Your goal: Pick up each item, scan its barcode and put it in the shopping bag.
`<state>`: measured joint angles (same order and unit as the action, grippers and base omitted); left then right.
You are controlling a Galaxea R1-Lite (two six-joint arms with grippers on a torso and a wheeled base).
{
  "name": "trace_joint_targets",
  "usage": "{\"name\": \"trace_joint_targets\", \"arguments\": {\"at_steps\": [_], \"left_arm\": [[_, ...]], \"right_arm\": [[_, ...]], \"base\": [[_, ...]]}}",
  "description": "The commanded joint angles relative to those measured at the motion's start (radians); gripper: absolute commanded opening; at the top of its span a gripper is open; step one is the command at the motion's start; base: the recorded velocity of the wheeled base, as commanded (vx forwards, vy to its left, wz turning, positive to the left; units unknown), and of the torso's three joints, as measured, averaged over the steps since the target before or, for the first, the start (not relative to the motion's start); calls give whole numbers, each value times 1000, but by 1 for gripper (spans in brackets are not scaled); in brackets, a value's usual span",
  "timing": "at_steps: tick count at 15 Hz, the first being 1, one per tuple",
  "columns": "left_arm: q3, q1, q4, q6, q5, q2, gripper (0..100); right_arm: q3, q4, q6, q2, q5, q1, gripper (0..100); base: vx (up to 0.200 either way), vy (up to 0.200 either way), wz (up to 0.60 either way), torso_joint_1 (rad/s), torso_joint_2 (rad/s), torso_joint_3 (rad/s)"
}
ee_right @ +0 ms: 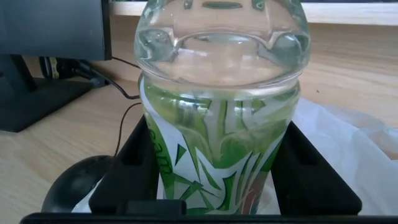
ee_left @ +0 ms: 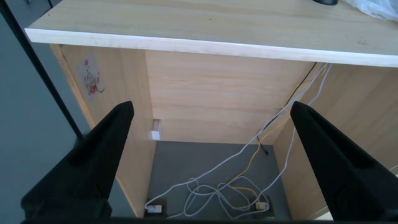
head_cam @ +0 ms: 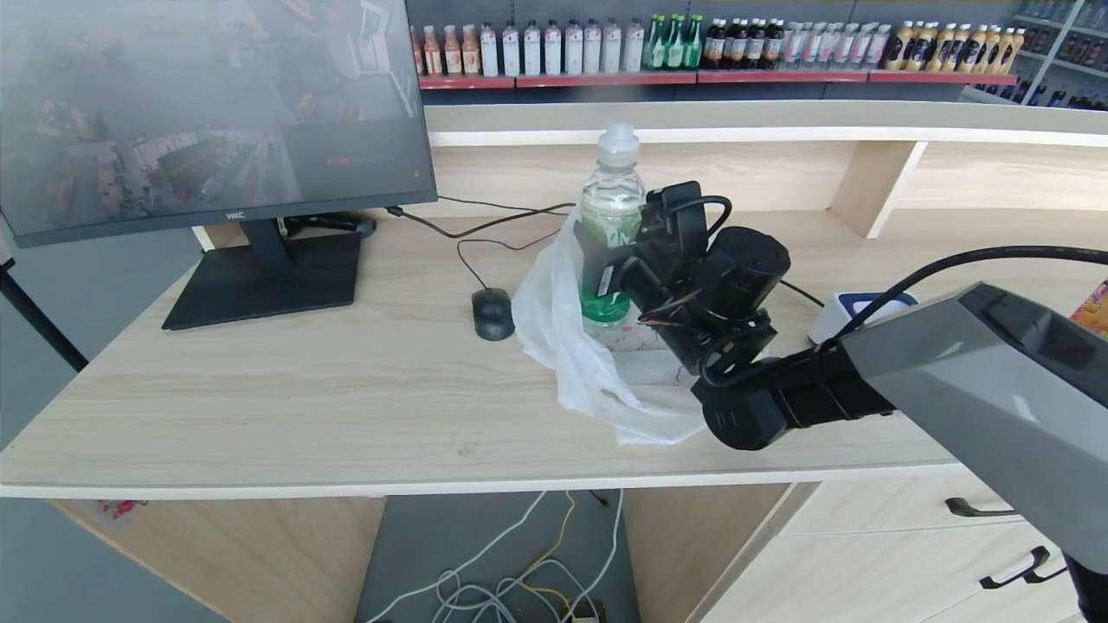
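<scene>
- The right gripper is clamped on the middle of the bottle, which stands upright
- The bottle's bottom is down in the white shopping bag on the counter, near the mouse
- The left gripper has its fingers wide apart, low by the counter's front edge
</scene>
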<state>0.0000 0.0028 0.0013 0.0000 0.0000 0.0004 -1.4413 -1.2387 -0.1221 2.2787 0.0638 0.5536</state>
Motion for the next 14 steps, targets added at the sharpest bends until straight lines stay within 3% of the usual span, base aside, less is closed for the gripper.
{"name": "trace_joint_targets", "arguments": {"at_steps": [1, 8, 9, 14], "left_arm": [[0, 0, 0, 0, 0, 0, 100], [0, 0, 0, 0, 0, 0, 100], [0, 0, 0, 0, 0, 0, 100], [0, 0, 0, 0, 0, 0, 100]], "right_arm": [[1, 2, 1, 8, 1, 0, 0], [1, 5, 1, 5, -1, 0, 0], [1, 5, 1, 5, -1, 0, 100], [1, 4, 1, 1, -1, 2, 100]], "base": [[0, 0, 0, 0, 0, 0], [0, 0, 0, 0, 0, 0], [0, 0, 0, 0, 0, 0], [0, 0, 0, 0, 0, 0]]}}
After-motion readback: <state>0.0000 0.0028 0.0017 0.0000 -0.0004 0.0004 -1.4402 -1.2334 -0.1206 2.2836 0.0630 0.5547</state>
